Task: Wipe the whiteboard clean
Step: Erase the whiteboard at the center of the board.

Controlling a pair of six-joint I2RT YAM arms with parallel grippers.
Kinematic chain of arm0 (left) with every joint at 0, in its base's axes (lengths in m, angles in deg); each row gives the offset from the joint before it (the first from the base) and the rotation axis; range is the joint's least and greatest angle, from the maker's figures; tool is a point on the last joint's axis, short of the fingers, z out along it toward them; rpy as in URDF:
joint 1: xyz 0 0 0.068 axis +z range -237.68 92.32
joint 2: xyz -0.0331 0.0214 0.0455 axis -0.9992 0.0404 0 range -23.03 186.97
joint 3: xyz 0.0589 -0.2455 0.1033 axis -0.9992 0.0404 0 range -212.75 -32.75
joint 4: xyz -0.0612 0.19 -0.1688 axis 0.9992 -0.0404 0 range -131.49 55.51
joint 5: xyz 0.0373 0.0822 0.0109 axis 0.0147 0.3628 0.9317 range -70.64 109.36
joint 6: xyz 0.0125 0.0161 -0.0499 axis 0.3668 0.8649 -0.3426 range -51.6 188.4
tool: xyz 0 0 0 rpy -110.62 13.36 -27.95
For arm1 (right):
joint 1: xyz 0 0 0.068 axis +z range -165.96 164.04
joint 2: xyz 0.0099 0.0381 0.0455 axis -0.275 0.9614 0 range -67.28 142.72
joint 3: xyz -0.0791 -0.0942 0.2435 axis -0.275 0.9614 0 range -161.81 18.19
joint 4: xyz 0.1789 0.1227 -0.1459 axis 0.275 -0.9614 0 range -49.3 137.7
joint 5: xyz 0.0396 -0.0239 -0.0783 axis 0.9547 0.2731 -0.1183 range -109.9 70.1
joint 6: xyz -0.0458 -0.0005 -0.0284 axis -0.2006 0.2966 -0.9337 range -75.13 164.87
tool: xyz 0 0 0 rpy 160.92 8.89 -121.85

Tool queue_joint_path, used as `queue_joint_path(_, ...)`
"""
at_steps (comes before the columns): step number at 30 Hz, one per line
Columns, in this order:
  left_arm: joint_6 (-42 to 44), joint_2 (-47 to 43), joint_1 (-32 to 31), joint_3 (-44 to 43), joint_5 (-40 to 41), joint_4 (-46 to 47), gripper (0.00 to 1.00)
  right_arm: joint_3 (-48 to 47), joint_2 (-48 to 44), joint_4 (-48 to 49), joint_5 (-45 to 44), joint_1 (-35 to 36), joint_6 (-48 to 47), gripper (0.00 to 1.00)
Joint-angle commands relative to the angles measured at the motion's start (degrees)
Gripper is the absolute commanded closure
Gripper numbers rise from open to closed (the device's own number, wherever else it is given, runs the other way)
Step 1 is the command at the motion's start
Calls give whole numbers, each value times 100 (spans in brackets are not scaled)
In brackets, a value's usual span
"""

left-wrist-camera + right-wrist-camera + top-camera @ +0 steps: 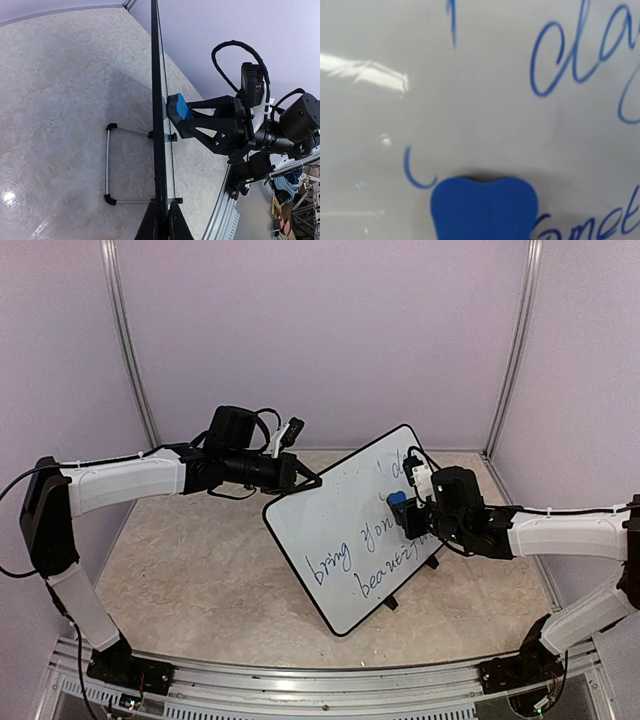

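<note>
The whiteboard (345, 540) stands tilted on the table, its face carrying blue handwriting (375, 565). My left gripper (306, 480) is shut on its upper left rim. In the left wrist view the board appears edge-on as a black rim (158, 100), pinched between my left gripper's (163, 224) two fingers. My right gripper (408, 512) is shut on a blue eraser (397, 501) and holds it against the board's upper right face. The eraser (483, 207) fills the lower middle of the right wrist view against the white surface (480, 100); the fingers are hidden there.
A wire stand (107, 165) props the board from behind, and black clip feet (392, 602) sit at its lower edge. A metal rail (320, 675) runs along the near table edge. Walls with corner posts (128, 340) close in the back and sides.
</note>
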State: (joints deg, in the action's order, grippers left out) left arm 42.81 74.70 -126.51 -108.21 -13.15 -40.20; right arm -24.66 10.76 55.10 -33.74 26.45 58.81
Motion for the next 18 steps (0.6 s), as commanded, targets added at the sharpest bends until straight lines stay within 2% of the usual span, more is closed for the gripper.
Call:
queue_joint_path(1, 322, -248, -142, 34, -477, 220, 100, 166, 16, -311, 136, 120, 157, 74)
queue_joint_path(11, 342, -254, -143, 34, -460, 209, 100, -718, 564, -213, 230, 205, -191, 74)
queue_joint_path(18, 344, -274, -125, 31, -467, 203, 100, -839, 751, -243, 137, 290, -184, 74)
